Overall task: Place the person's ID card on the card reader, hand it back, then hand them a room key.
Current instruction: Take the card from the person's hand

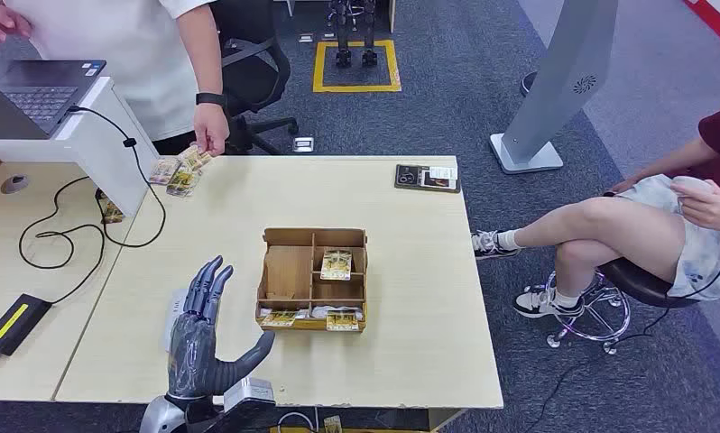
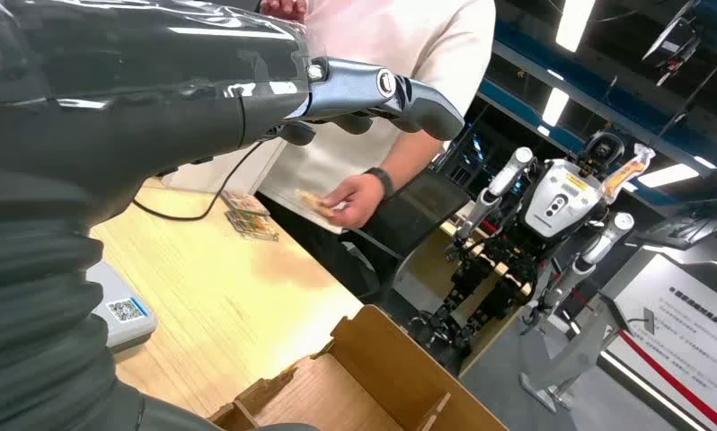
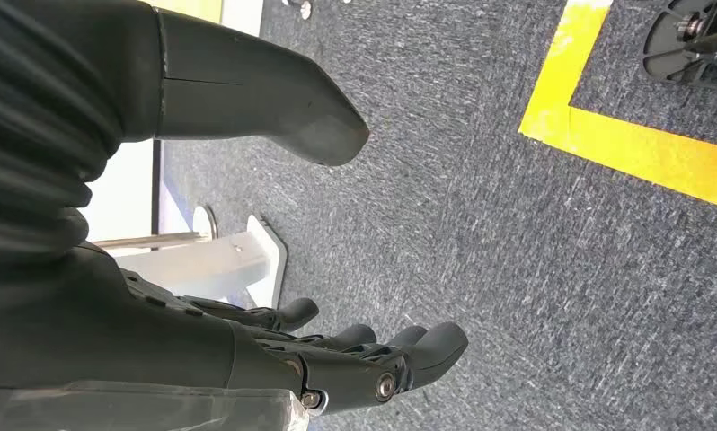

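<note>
Above the desk (image 1: 410,271), the left robot hand (image 1: 203,329) waits empty, fingers spread; ahead, a person's hand (image 1: 210,128) holds cards (image 1: 192,158). Receiving the ID card likely comes next.

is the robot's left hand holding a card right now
No. The left hand is raised over the table with its fingers spread and nothing in it; the cards lie at the far edge by the person's hand.

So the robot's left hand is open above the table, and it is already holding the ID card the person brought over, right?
Not quite. The left hand is open above the table, but it holds nothing; its fingers are spread and empty. The person's hand at the far edge holds the card, as the head view shows.
</note>
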Controlling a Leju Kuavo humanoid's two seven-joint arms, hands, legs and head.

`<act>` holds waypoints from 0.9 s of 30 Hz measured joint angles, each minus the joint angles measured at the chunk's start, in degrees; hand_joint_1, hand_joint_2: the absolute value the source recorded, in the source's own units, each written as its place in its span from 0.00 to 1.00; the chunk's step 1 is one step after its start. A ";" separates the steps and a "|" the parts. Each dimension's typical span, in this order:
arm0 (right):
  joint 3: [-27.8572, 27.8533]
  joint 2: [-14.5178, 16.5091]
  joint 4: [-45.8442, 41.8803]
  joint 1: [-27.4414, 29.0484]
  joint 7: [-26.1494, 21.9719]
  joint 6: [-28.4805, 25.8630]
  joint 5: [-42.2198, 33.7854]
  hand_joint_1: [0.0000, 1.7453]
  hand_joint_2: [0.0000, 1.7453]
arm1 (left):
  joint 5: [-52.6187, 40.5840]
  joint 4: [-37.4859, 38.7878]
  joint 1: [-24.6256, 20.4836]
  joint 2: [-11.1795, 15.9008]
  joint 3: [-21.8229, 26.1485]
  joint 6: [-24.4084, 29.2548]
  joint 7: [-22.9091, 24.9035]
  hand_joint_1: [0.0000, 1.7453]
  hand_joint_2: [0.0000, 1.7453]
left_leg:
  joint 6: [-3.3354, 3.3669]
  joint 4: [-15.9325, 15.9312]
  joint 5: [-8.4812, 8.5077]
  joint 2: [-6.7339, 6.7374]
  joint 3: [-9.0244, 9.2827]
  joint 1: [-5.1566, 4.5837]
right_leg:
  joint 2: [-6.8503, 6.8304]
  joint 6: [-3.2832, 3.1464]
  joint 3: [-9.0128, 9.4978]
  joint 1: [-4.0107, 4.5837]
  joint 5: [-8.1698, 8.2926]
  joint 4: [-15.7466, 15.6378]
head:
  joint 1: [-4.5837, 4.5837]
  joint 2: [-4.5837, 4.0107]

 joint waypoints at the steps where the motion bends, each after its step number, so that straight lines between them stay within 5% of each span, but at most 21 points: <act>1: 0.00 0.00 0.00 0.00 0.02 0.03 0.00 0.00 1.00 | 0.00 0.00 0.00 0.00 0.00 0.00 0.00 0.00 1.00 | 0.00 0.00 0.00 0.00 0.00 0.00 | 0.00 0.00 0.00 0.00 0.00 0.00 | 0.00 0.00; 27: 0.00 0.00 0.00 0.00 0.30 -0.16 -0.09 0.00 1.00 | -2.03 0.00 0.04 0.01 0.00 0.83 0.28 0.00 1.00 | 0.00 0.00 0.00 0.00 0.00 0.00 | 0.00 0.00 0.00 0.00 0.00 0.00 | 0.00 0.00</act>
